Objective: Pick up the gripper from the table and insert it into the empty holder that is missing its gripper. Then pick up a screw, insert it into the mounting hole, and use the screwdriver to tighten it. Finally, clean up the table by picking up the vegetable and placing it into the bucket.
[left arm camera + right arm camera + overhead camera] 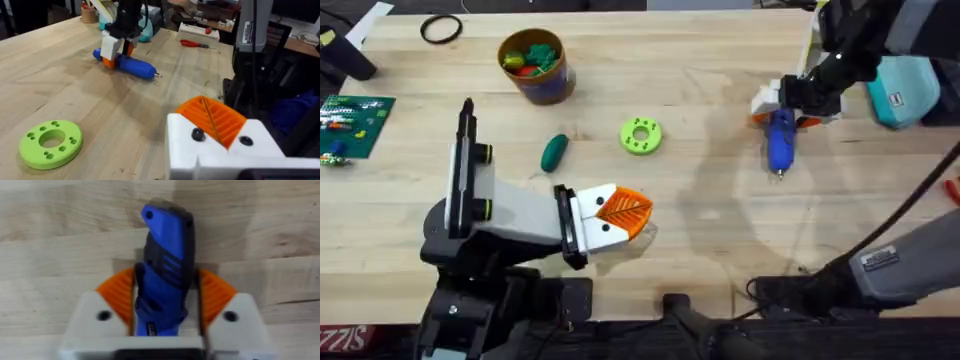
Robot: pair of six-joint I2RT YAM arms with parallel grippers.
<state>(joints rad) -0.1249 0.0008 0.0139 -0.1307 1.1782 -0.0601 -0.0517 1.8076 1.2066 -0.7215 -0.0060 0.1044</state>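
Holder at left of the table, orange ribbed gripper at its end. Left tool: shut and empty, raised over the table. Bucket far back, vegetable beside green ring. Right tool closing on screwdriver, lying on the table at right.

Red strip at table front edge, left of holder base, carried white letters, partly cut off; looked like "SIZZ". White labels seen on right arm link, on teal object beyond screwdriver, and on grey post behind it; print too small to read. No other legible text or numbers found.
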